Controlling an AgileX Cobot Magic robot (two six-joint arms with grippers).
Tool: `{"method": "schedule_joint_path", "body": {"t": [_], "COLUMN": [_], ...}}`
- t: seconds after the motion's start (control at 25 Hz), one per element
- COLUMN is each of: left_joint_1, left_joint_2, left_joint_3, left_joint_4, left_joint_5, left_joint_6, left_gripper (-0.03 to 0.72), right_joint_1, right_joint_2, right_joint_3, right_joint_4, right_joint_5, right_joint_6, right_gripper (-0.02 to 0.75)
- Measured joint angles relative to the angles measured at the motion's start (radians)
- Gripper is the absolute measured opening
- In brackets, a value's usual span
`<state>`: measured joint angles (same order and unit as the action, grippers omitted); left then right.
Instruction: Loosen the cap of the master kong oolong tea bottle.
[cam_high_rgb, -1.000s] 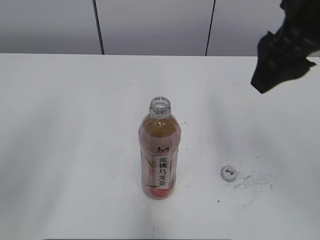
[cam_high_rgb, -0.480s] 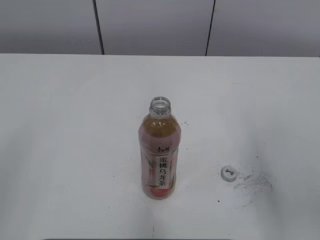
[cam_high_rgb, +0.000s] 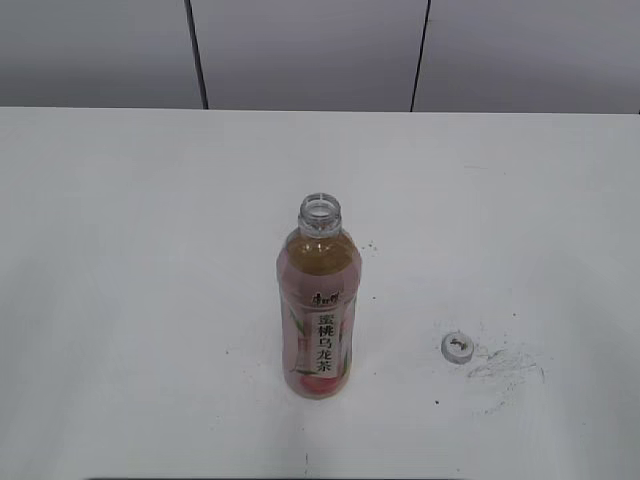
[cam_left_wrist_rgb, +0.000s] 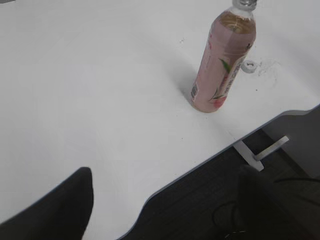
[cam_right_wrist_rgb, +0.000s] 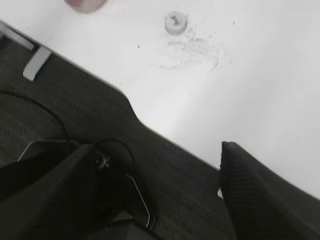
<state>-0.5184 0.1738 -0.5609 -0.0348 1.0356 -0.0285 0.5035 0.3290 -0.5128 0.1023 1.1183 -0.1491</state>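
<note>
The master kong oolong tea bottle (cam_high_rgb: 320, 300) stands upright near the table's middle front, its neck open with no cap on it. The cap (cam_high_rgb: 457, 346) lies flat on the table to the bottle's right, apart from it. Neither gripper shows in the exterior view. My left gripper (cam_left_wrist_rgb: 165, 200) hangs open over the table's front edge, well short of the bottle (cam_left_wrist_rgb: 222, 60) and the cap (cam_left_wrist_rgb: 248, 65). My right gripper (cam_right_wrist_rgb: 155, 185) is open and empty over the dark floor, off the table's edge, with the cap (cam_right_wrist_rgb: 175, 23) far ahead. The bottle's base (cam_right_wrist_rgb: 85, 4) is cut off by the frame's top edge.
The white table (cam_high_rgb: 150, 250) has grey scuff marks (cam_high_rgb: 505, 365) just right of the cap. Its curved front edge (cam_left_wrist_rgb: 200, 167) drops to dark floor with cables (cam_right_wrist_rgb: 65, 130). A white bracket (cam_left_wrist_rgb: 260, 152) sits under the edge. A panelled wall (cam_high_rgb: 300, 50) is behind.
The right arm, at the upper right of the exterior view a second ago, has moved out of that view. Bottle and cap have not moved.
</note>
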Motion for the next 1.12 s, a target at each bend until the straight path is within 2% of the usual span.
{"method": "schedule_joint_path", "body": {"t": [0.28, 1.12], "left_joint_1": [0.0, 0.0], "left_joint_2": [0.0, 0.0], "left_joint_3": [0.0, 0.0], "left_joint_4": [-0.025, -0.034], "left_joint_5": [-0.01, -0.01], "left_joint_6": [0.055, 0.084], "left_gripper": [0.522, 0.521], "right_joint_1": [0.0, 0.0], "right_joint_2": [-0.167, -0.171], "right_joint_3": [0.0, 0.0], "right_joint_4": [-0.02, -0.026], "right_joint_5": [-0.007, -0.013], "right_joint_6": [0.03, 0.037], "right_gripper": [0.575, 0.575]}}
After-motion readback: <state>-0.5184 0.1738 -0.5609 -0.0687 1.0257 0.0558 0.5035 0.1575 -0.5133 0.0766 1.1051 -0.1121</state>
